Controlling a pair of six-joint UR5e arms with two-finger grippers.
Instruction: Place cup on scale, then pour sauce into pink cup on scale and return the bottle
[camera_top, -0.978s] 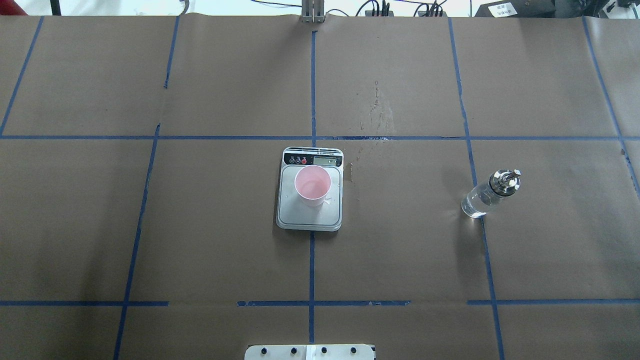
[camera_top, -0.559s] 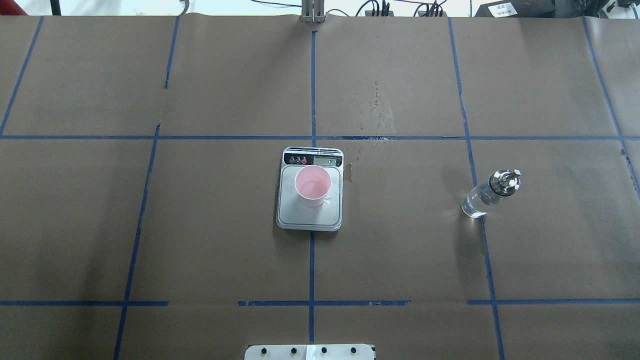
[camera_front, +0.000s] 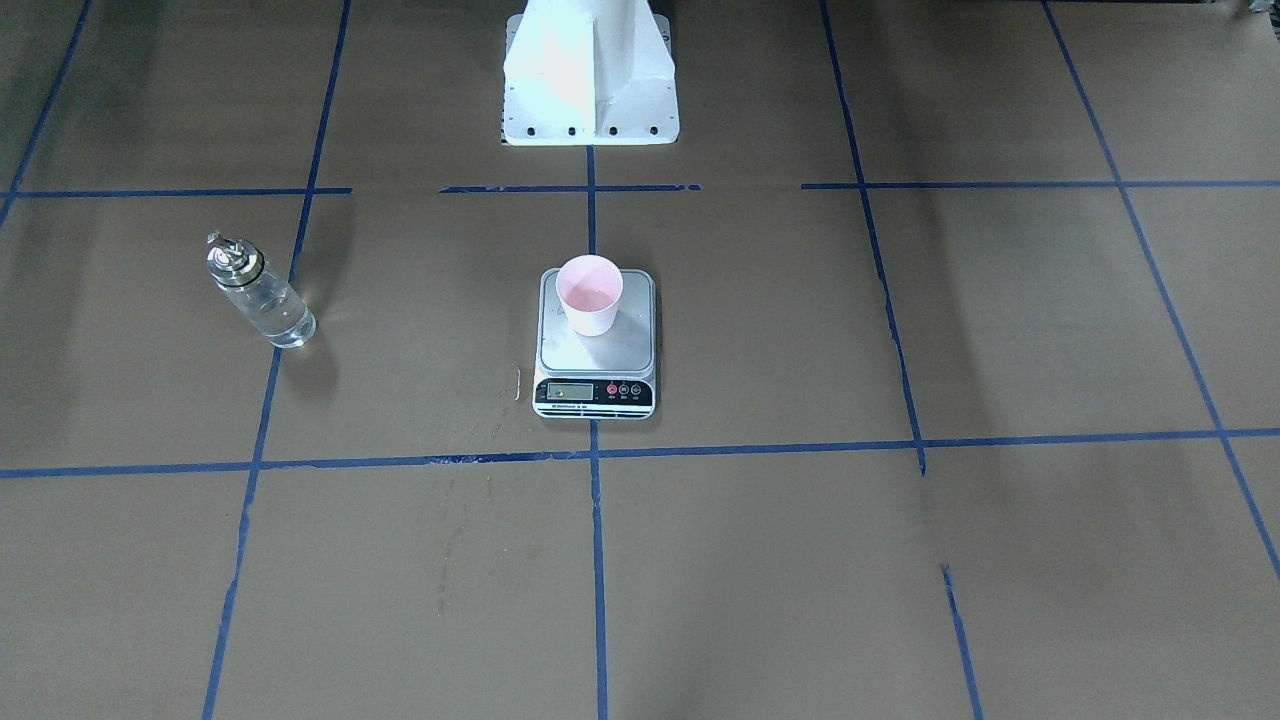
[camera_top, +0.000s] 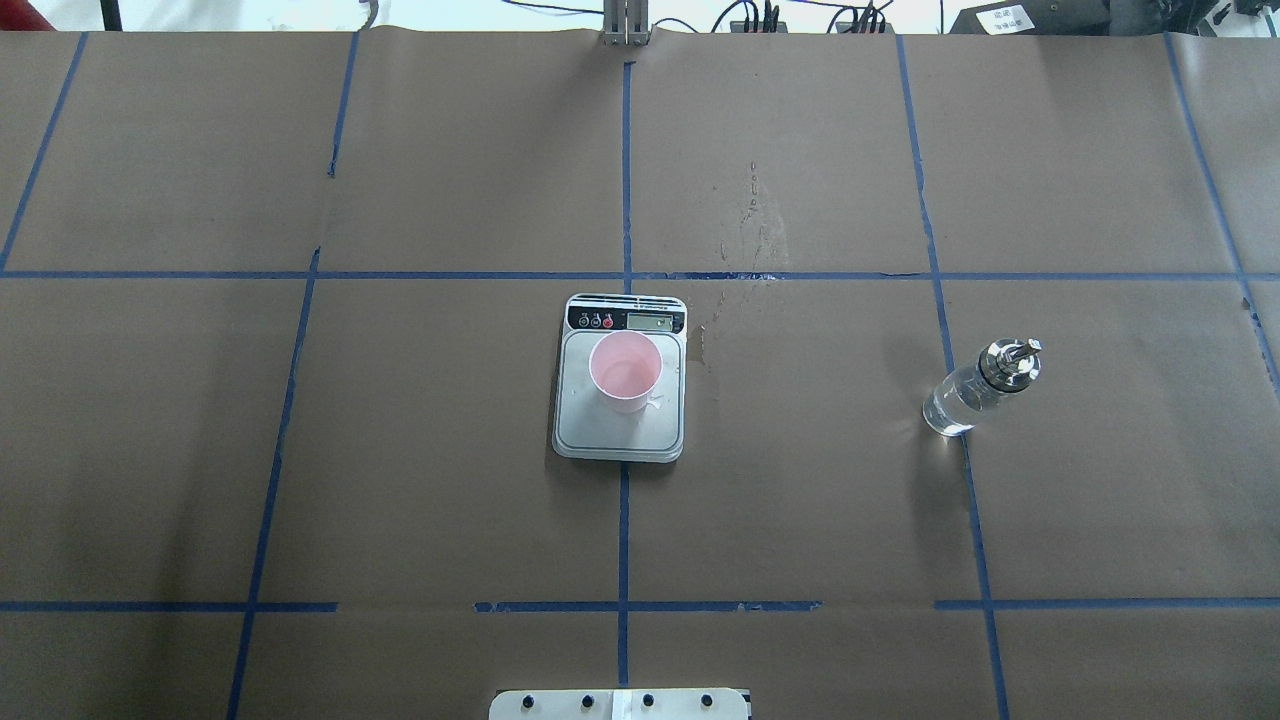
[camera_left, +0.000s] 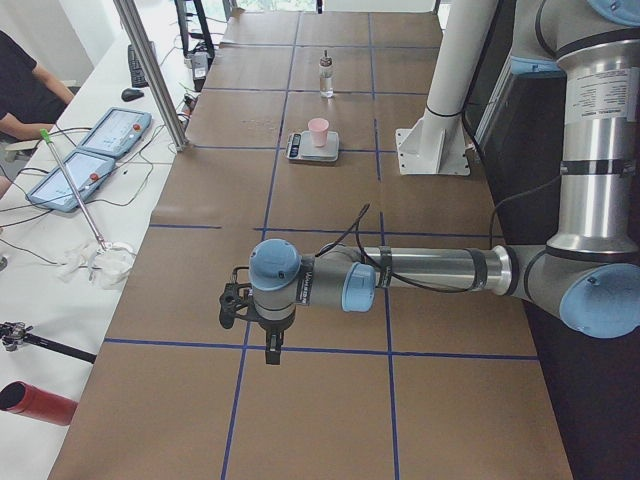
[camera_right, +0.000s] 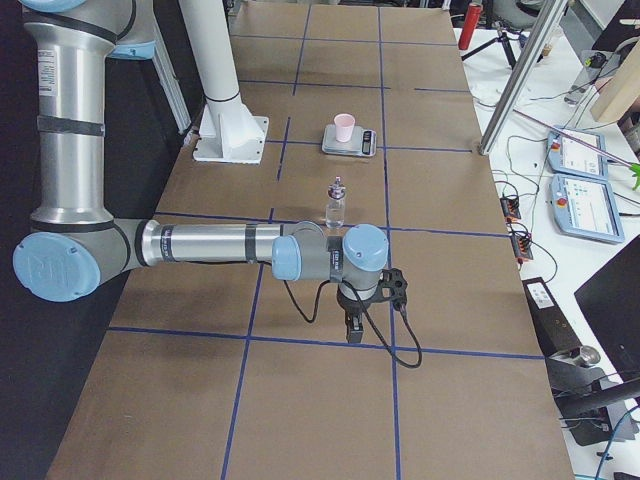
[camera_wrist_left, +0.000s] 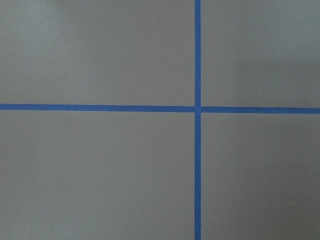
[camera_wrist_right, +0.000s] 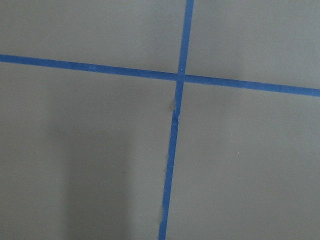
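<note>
From my end the bench (camera_top: 450, 450) is all brown paper, split into a grid by blue tape lines (camera_top: 624, 530). There's a pale streaky mark (camera_top: 757, 215) on the paper right of centre, toward the far side, and cables (camera_top: 760, 15) bunch up past the far edge. In the exterior left view a white side table (camera_left: 40, 300) runs along the bench's left. It's got a far tablet (camera_left: 112, 132), a near tablet (camera_left: 72, 178), a crumpled white cloth (camera_left: 105, 262) and a red cylinder (camera_left: 38, 403) closest to the camera. A metal post (camera_left: 150, 70) stands at the bench edge, and a person in a dark top (camera_left: 25, 85) sits at the far left.
</note>
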